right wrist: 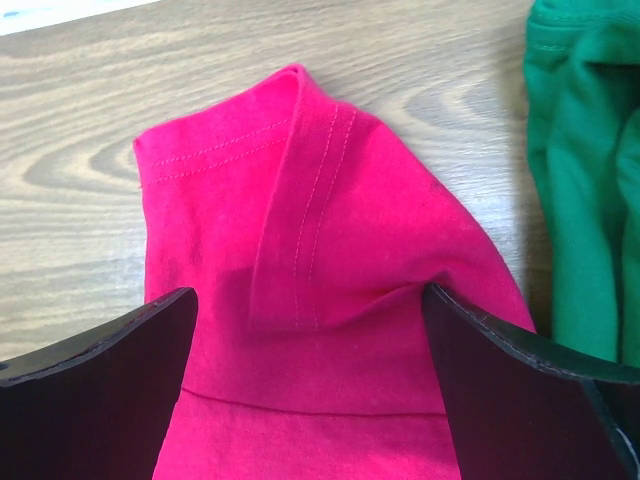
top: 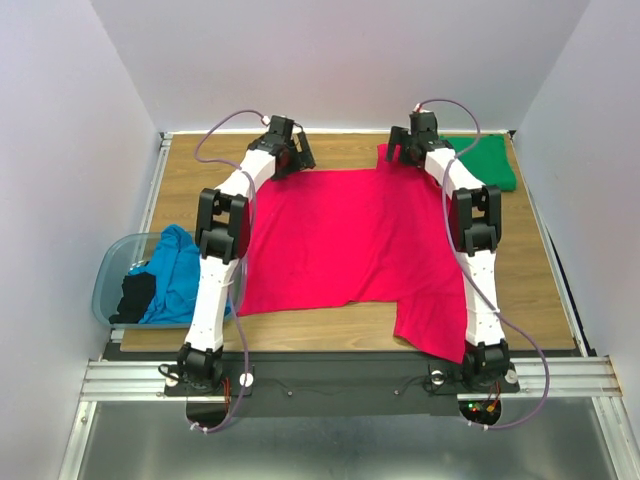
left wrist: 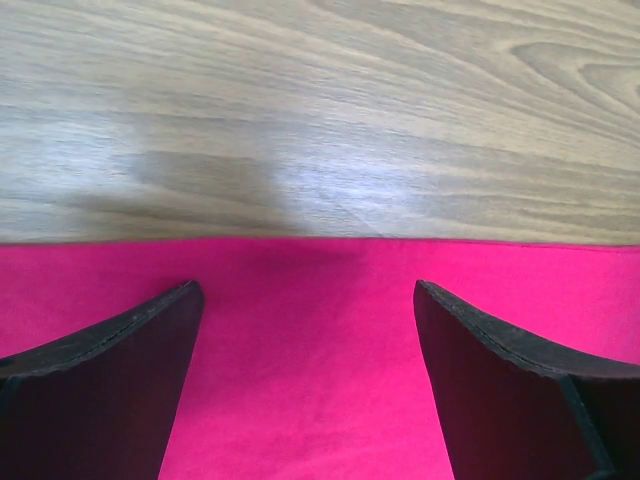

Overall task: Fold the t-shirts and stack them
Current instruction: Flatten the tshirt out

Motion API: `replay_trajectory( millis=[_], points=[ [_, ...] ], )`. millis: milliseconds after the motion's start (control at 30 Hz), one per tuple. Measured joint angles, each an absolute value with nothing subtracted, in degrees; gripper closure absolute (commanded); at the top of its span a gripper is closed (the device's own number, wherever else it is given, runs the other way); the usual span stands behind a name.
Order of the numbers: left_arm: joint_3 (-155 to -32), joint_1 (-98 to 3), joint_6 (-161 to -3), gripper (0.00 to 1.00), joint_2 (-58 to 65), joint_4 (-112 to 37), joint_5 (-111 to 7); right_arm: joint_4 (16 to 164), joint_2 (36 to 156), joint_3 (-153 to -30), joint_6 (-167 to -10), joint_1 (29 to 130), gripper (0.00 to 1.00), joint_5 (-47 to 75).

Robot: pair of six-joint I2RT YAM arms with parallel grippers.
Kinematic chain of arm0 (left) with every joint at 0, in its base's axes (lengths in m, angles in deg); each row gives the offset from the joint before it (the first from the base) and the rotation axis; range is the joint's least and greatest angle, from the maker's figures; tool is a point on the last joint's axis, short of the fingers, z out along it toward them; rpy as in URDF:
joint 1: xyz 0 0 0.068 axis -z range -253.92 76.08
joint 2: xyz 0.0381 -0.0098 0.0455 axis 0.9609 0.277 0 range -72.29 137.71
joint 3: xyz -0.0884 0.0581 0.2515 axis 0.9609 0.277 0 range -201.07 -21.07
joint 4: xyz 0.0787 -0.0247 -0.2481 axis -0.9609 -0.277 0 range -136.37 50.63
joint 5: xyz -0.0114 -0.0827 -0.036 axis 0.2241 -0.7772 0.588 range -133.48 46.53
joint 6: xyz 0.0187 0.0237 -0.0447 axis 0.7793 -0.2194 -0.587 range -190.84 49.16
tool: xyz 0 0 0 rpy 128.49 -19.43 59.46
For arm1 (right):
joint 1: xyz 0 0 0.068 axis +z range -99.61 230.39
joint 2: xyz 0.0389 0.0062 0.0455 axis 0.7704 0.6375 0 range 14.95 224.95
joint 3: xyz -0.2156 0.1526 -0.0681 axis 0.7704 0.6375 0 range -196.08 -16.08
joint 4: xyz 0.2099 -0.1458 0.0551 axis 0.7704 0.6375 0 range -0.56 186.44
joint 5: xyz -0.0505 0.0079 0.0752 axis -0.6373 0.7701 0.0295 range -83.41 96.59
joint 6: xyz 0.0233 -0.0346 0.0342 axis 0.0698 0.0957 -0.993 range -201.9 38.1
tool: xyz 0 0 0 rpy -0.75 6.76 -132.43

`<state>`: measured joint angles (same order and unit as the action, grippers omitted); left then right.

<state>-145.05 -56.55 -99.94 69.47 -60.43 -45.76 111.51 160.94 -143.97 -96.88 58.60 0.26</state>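
Observation:
The crimson-pink t-shirt [top: 350, 240] lies spread flat over the middle of the table, one corner hanging over the near edge. My left gripper [top: 295, 158] is open over its far left edge; the wrist view shows pink cloth [left wrist: 305, 360] between the spread fingers. My right gripper [top: 405, 150] is open over the far right corner, where a folded sleeve with stitched hem [right wrist: 300, 230] lies between the fingers. The emerald green t-shirt [top: 485, 160] lies folded at the far right, also in the right wrist view [right wrist: 590, 180]. The bright blue t-shirt [top: 175, 275] hangs in the tub.
A translucent grey-blue plastic tub [top: 112, 270] stands at the table's left edge and also holds a dark cloth [top: 133, 295]. Bare wood [left wrist: 320, 120] runs beyond the pink shirt's far edge. White walls close in the table on three sides.

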Motion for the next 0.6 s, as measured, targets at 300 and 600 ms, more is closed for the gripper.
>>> replay_trajectory(
  millis=[300,600],
  points=[
    [-146.12,-57.43,-97.84,0.02,64.35,-62.77,-46.55,113.17,153.2,-136.65,-95.06,58.49,0.0,5.18],
    [-109.75,-52.55,-100.16,0.02,26.41,-57.55,-42.37,110.68,116.98,-106.95,-99.0,58.73,0.0,8.85]
  ],
)
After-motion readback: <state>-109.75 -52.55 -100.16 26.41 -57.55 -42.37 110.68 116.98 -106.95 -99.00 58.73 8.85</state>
